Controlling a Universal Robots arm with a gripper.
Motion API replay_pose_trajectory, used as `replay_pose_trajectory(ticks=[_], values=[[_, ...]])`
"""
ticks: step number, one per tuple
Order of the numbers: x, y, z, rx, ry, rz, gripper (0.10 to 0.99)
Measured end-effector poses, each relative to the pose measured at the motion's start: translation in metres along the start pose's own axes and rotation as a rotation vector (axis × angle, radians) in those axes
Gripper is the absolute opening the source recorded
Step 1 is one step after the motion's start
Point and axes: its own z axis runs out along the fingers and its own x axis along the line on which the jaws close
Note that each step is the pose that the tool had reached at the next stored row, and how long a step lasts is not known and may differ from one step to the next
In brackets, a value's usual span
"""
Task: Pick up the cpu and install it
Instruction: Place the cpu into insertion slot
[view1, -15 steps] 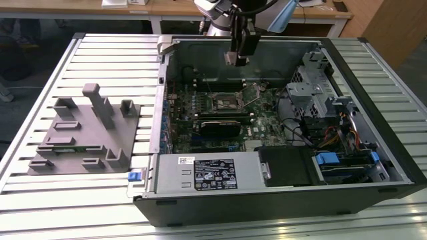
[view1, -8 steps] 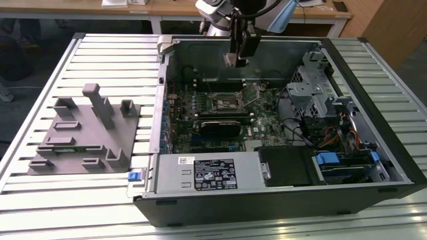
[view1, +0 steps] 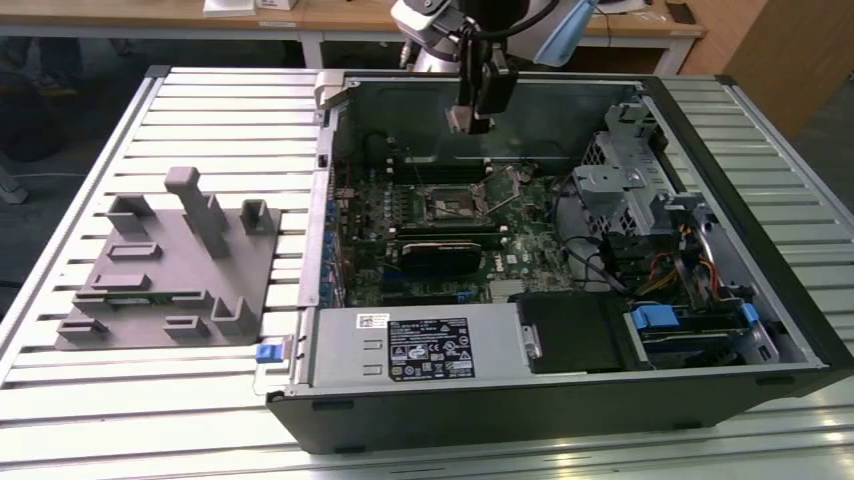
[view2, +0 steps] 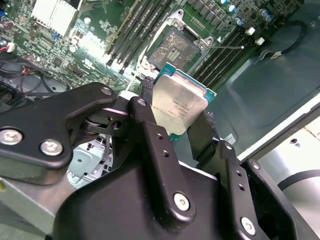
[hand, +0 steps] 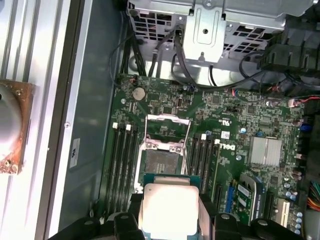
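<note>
Item: jaws. Partly closed, only as wide as the chip between them. Two black fingers (view2: 150, 122) press on opposite edges of the cpu (view2: 178, 106) and touch nothing else. In the exterior view the jaws hang from the arm (view1: 483, 40) over the far half of the open computer case (view1: 561, 405).

Item: cpu. Clamped between the fingertips, clear of every surface.
- Facing: the pale metal top faces both wrist cameras. The underside faces down toward the motherboard (hand: 225, 107).
- Attitude: lies flat, about level with the board below.
- Axis: square, so it has no marked long axis. In the first wrist view its edges run parallel to those of the socket (hand: 159, 162).
- Edge: the green carrier board shows as a thin rim around the metal top.

Item: socket. Below the jaws and just ahead of the held chip, apart from it. The contact field is exposed. Its metal frame (hand: 167, 131) stands folded back on the side away from the jaws.

Item: memory slots (hand: 122, 165). Dark parallel rows on both sides of the socket, beneath the jaws.

Item: heat sink (hand: 265, 151). Finned and silver, off to one side of the jaws on the same board.

Item: grey fixture (view1: 167, 265). It has upright blocks and sits on the slatted desk (view1: 200, 100), well apart from the jaws toward the exterior view's left, outside the case.
</note>
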Motion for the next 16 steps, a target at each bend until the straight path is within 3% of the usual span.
replay_pose_trajectory(ticks=[16], values=[[0.0035, 0.0001, 0.0104, 0.0, -0.0017, 0.018, 0.529]])
